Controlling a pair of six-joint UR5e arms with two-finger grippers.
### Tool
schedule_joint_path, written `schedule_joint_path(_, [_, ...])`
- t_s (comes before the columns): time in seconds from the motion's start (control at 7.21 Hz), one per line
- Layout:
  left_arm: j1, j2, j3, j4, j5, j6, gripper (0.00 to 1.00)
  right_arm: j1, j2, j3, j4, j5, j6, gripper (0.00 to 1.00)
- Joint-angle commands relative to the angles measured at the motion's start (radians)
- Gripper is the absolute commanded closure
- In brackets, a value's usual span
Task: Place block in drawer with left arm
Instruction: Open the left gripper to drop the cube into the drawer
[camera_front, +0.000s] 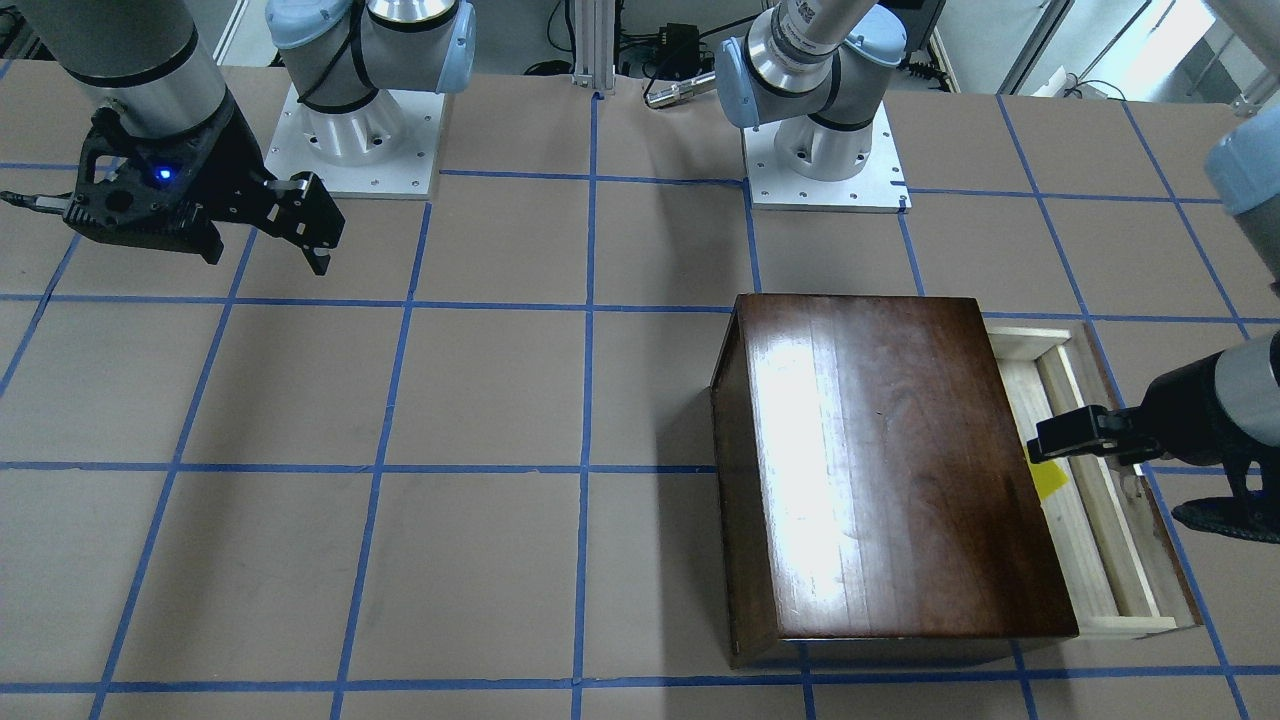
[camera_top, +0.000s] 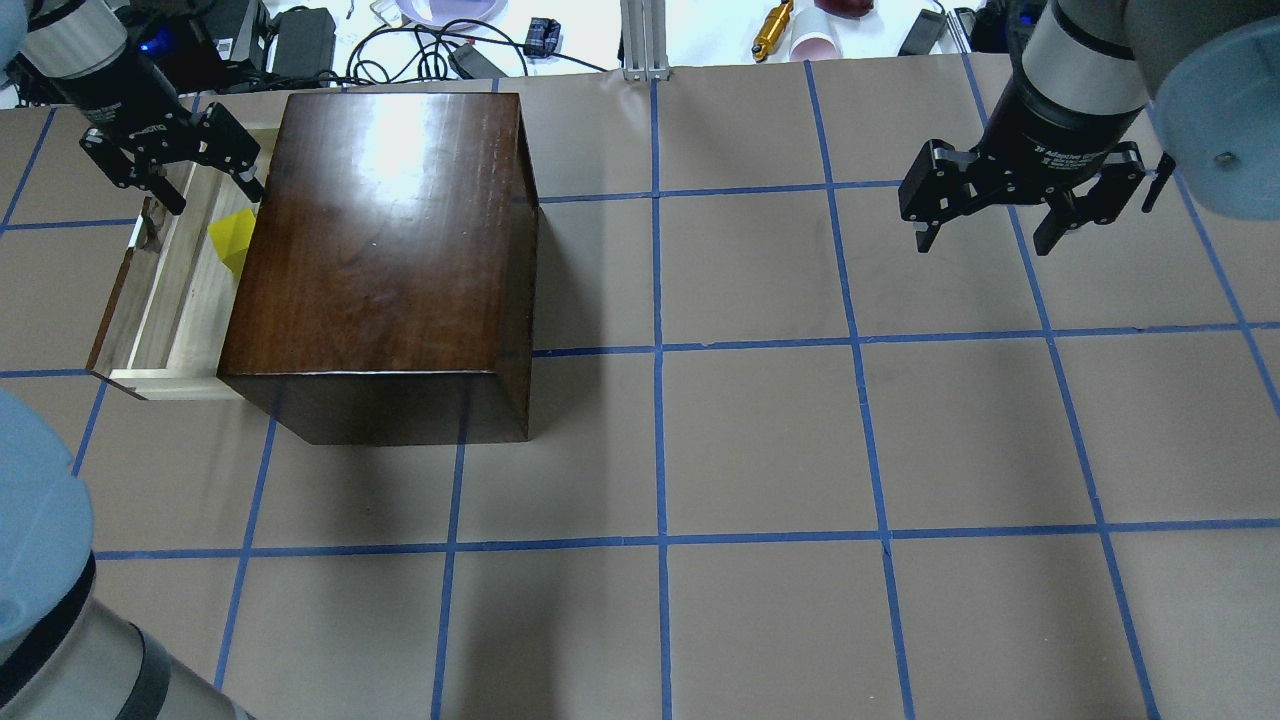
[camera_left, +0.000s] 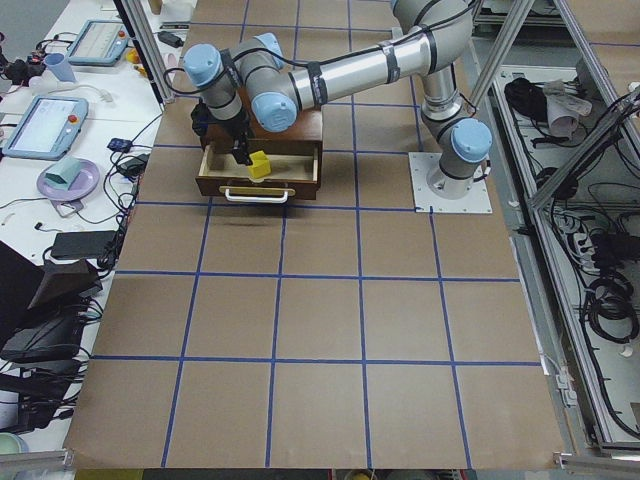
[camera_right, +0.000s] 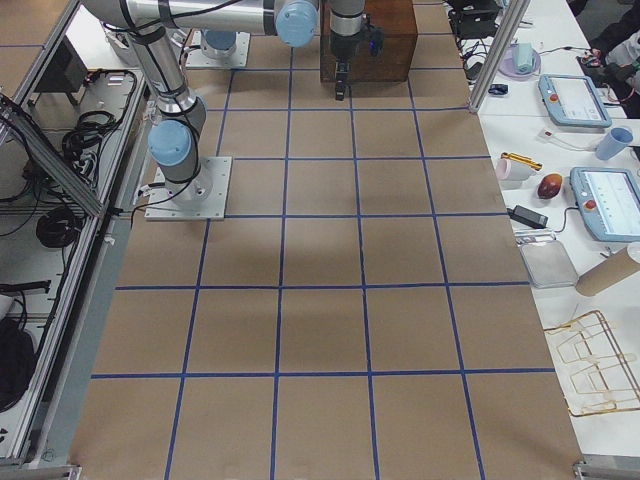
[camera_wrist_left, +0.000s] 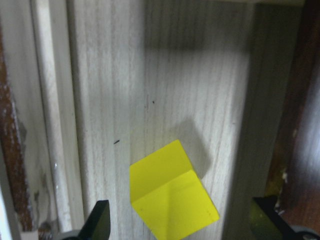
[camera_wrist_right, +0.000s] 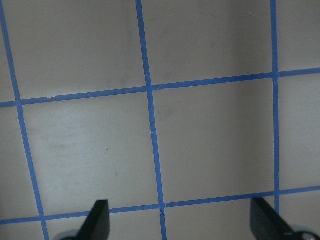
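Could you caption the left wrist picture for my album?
Yellow block lying in the pulled-out drawer, the left hand open above it.

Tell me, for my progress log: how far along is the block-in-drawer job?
Done: the block lies on the drawer floor. In hand: nothing; the left gripper hangs open above it, not touching. Left: probably only lifting that gripper away.

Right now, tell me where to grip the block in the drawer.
Grip the block by two opposite side faces, from straight above: drawer walls and box close off its sides. It lies askew, so turn the left hand to match.
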Motion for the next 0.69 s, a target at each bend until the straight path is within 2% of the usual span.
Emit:
schedule_joint_path(0.0, [-0.046, 0.077, 0.001, -0.001, 0.068, -0.052, 0.0, 0.0, 0.0, 0.0, 0.0, -0.001, 0.0, 0.0])
schedule_joint_path(0.42, [-0.096, 0.126, -0.001, -0.022, 0.064, -0.15, 0.0, 0.0, 0.0, 0.0, 0.0, 0.001, 0.0, 0.0])
schedule_joint_path(0.55, [-0.156, 0.141, -0.008, -0.022, 0.064, -0.245, 0.0, 0.0, 0.0, 0.0, 0.0, -0.001, 0.0, 0.0])
